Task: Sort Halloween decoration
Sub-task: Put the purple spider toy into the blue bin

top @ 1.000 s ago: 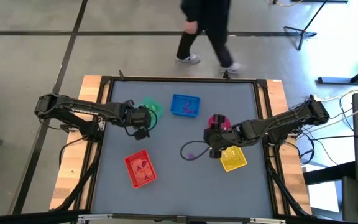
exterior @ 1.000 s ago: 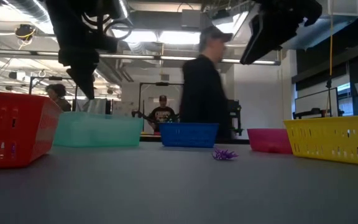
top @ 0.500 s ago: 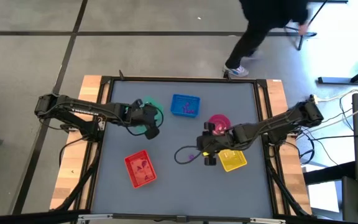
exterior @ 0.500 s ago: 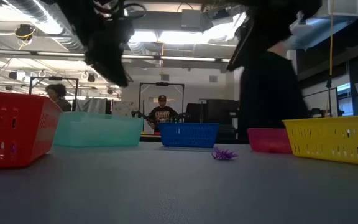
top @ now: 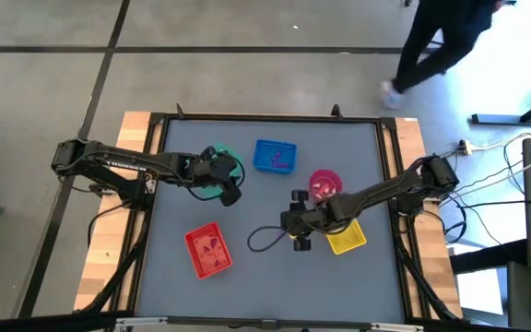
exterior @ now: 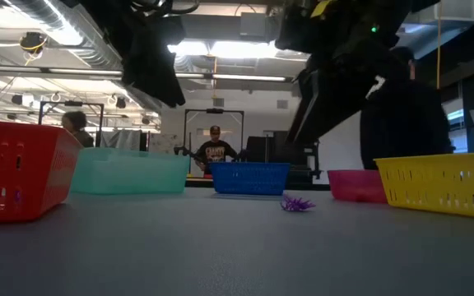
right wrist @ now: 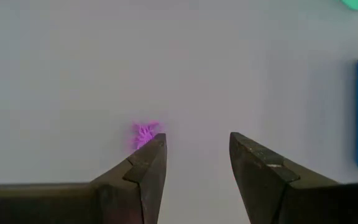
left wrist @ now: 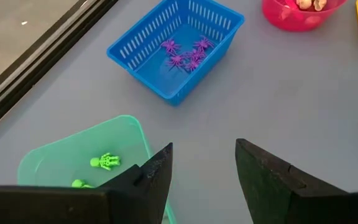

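The right gripper (right wrist: 191, 158) hangs over the bare middle of the grey table (top: 265, 267), its 2 fingers spread wide with nothing between them. Just beside one fingertip (right wrist: 151, 152) lies a small purple spider (right wrist: 144, 132), flat on the tabletop and not gripped. In the low view the same spider (exterior: 297, 203) sits alone on the table in front of the blue tray.

The left gripper (left wrist: 201, 165) is held above the edge of the green tray (left wrist: 73, 155), fingers also wide apart and empty. 2 green skeleton figures (left wrist: 104, 162) lie inside that tray. Beyond it stands the blue tray (left wrist: 176, 46) with several purple spiders (left wrist: 188, 53) in it, and farther off the round pink bowl (left wrist: 291, 15) holds pale pieces that are too small to make out.

From above, the red tray (top: 208, 251) sits near the front of the table with small items inside, and the yellow tray (top: 347, 238) lies close under the right arm. A person (top: 450, 37) walks past the far side of the table.
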